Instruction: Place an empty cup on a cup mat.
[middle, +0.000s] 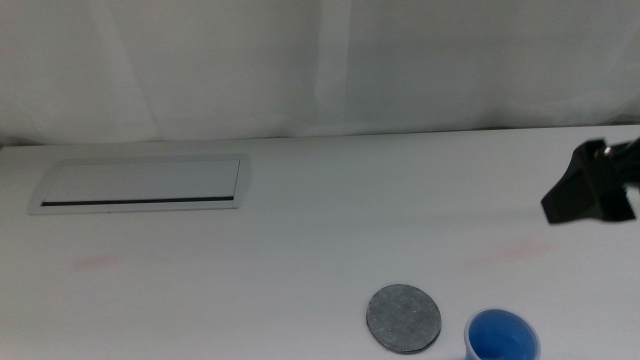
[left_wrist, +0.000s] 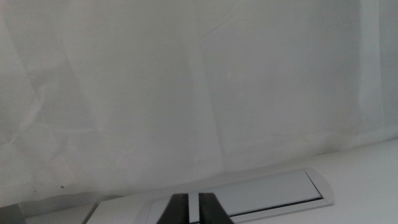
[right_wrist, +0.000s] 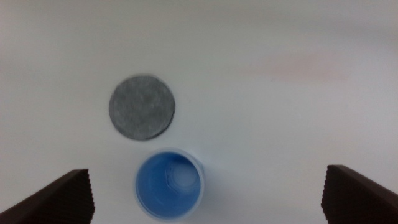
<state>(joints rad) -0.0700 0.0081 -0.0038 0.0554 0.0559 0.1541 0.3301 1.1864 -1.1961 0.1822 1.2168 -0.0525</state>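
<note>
right wrist view: right gripper (right_wrist: 205, 199) wide apart, empty, above cup (right_wrist: 170, 185) beside cup mat (right_wrist: 142, 107)

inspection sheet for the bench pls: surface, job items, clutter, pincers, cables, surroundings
Surface: white table, faint pinkish smears, no spill seen.
Cup: blue, upright, empty, at the near edge, beside the mat, not on it.
Mat: grey disc, flat, bare, a small gap from the cup.
Clutter: nothing seen.
Hatch: grey panel flush in the table, far left, shut.
Right pincer: jaws wide open, above the table, over the cup; it shows at the right edge in the middle view.
Left pincer: jaws shut, holding nothing, out of the middle view, facing the hatch and curtain.
Cables: nothing seen.
Surroundings: white curtain behind the table.
</note>
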